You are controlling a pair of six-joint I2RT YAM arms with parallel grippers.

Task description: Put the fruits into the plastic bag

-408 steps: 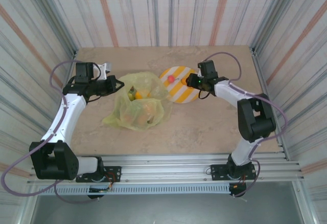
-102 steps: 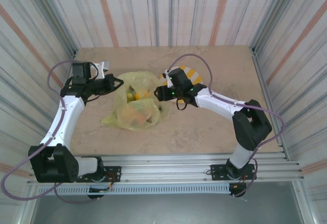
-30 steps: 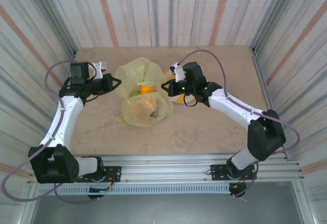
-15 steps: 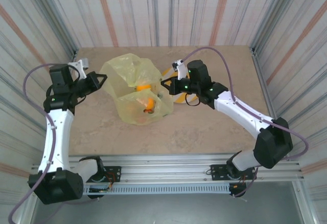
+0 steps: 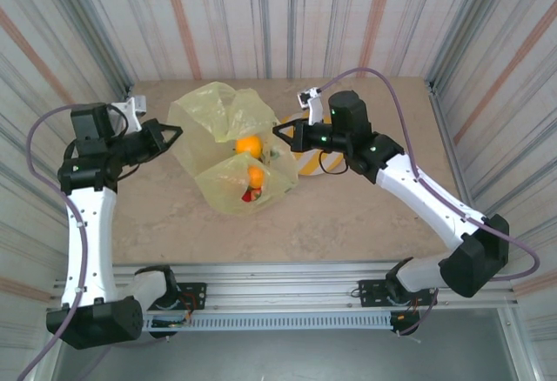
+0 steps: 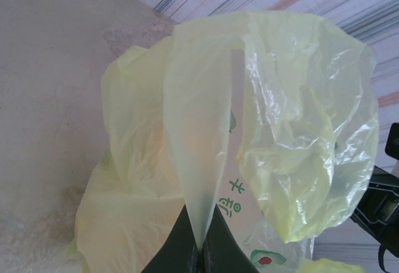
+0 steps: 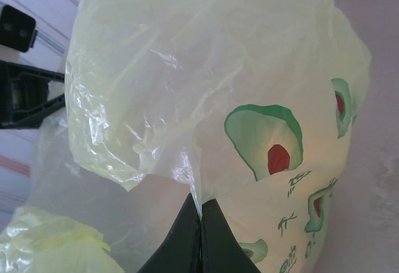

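The left end effector is pinching a handle strip of the plastic bag, its fingers closed tight on the film in the left wrist view. The right end effector is clamping the opposite edge the same way. Between them the bag is hanging stretched open, its bottom seemingly resting on the counter. 2 orange fruits and 1 red piece are showing through the film. The striped plate is lying just beside the bag, under the right arm.
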